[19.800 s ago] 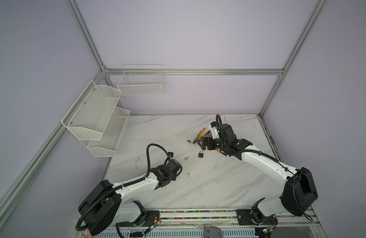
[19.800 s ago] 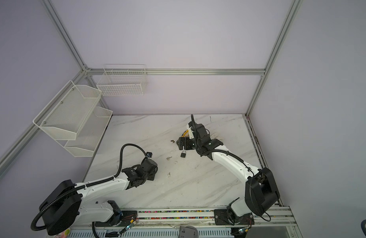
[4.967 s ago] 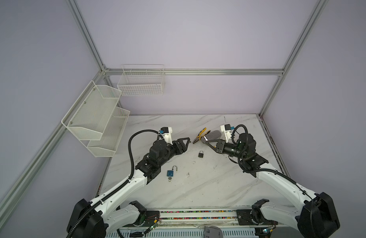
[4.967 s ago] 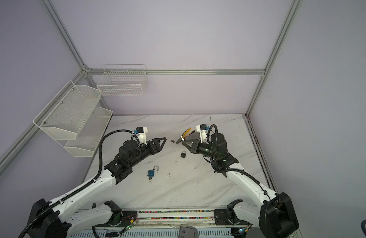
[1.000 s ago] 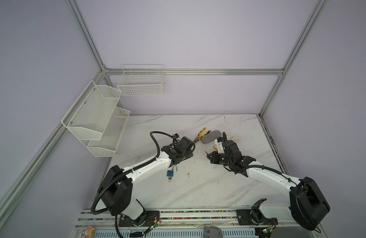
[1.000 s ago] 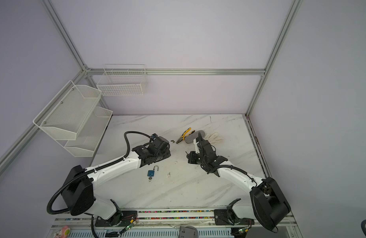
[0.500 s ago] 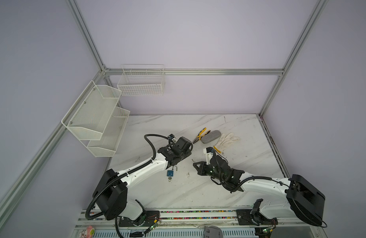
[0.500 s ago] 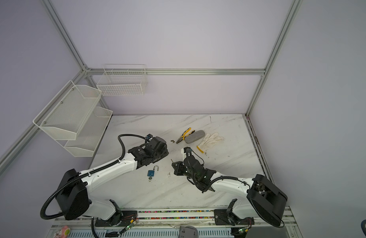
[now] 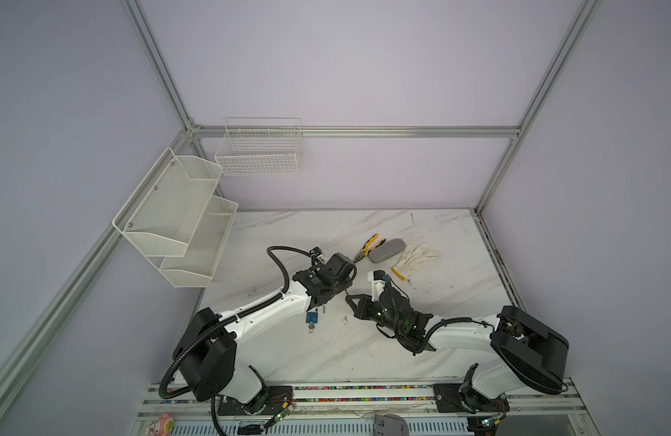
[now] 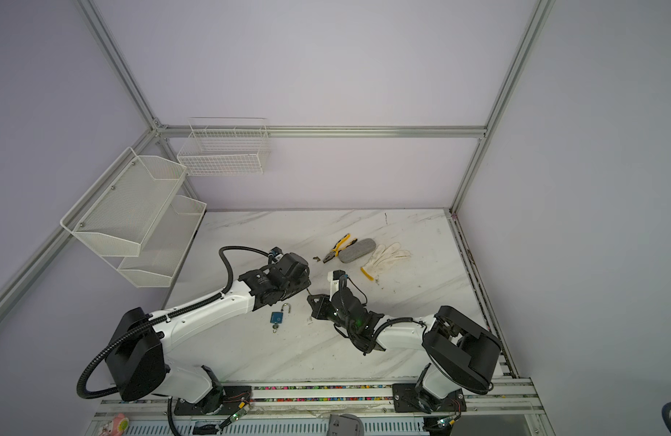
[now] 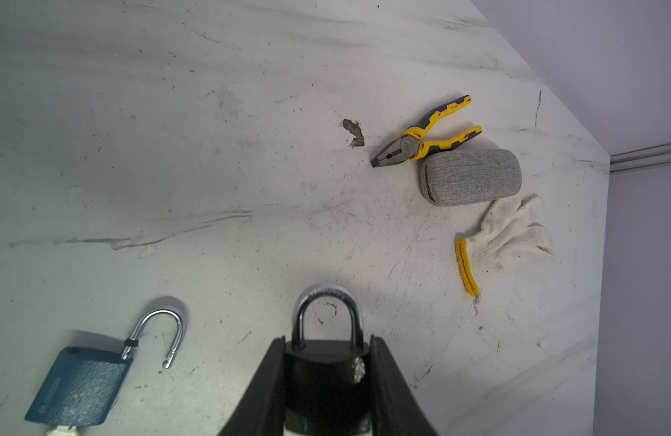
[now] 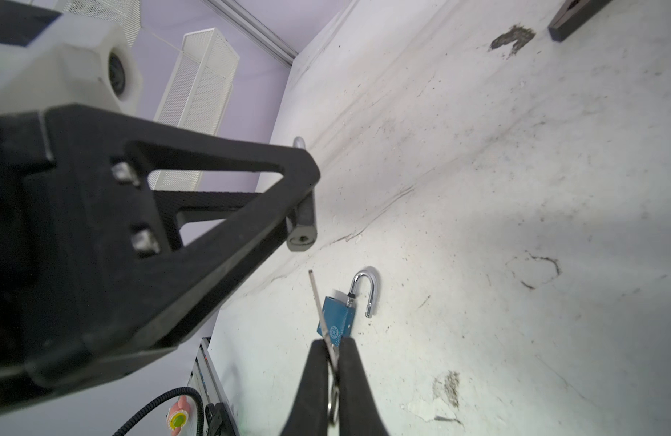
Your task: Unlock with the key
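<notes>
L gripper (image 11: pixel 326 341) clamped on black padlock (image 11: pixel 326 377), shackle shut. R gripper (image 12: pixel 332 345) pinches key (image 12: pixel 315 290) — tip near its keyhole, apart. Blue padlock (image 10: pixel 276 318) lies open on table (image 9: pixel 326 358) — grey case (image 11: pixel 471 175) closed, beside pliers (image 11: pixel 420 141).

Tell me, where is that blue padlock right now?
In both top views the blue padlock lies open on the marble table, left of centre, just below the left gripper in the picture, which grips a black padlock.

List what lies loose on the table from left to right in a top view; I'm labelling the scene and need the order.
blue padlock → pliers → grey case → glove
</notes>
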Robot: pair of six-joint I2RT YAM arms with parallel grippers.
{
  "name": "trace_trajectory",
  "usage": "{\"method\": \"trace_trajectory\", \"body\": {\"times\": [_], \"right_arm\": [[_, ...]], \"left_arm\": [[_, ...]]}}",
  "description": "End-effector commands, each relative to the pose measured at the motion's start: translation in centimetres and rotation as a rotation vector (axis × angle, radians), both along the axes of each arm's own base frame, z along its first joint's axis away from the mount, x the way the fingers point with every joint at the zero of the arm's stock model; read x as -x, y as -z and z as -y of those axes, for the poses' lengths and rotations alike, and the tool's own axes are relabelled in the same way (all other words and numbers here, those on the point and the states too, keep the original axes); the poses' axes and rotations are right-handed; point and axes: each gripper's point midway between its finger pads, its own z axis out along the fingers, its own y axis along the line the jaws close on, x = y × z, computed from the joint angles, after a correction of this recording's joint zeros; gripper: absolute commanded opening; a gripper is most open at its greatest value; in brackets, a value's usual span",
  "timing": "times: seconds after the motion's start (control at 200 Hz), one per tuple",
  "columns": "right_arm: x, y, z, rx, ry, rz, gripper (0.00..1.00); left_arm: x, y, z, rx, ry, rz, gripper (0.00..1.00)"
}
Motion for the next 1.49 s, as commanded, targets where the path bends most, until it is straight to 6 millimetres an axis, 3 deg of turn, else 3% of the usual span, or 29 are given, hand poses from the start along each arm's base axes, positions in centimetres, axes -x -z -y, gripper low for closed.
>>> {"method": "trace_trajectory", "body": {"times": [0.0,0.405,0.98,1.12,1.49], "right_arm": [[-0.5,-1.9,-1.2,-0.068,0.004,0.026,0.0],[-0.7,-0.9,-1.3,-0.052,0.013,0.003,0.0],[-1.1,-2.5,-1.3,-0.102,0.04,0.004,0.0],[-1.2,-1.8,-1.8,-0.105,0.039,-0.04,0.0],[-2.7,-3.4,0.5,-0.116,0.189,-0.005,0.0]], "left_arm": [[-1.3,-3.9,0.8,0.056,-0.022,0.091,0.0],[-1.2,-4.1,1.0,0.057,-0.018,0.096,0.0],[-0.9,-4.1,0.7,0.036,-0.028,0.109,0.0],[-0.6,-4.6,1.3,0.045,-0.017,0.119,0.0],[1.0,-4.3,2.9,0.12,0.024,0.07,0.0]]}}
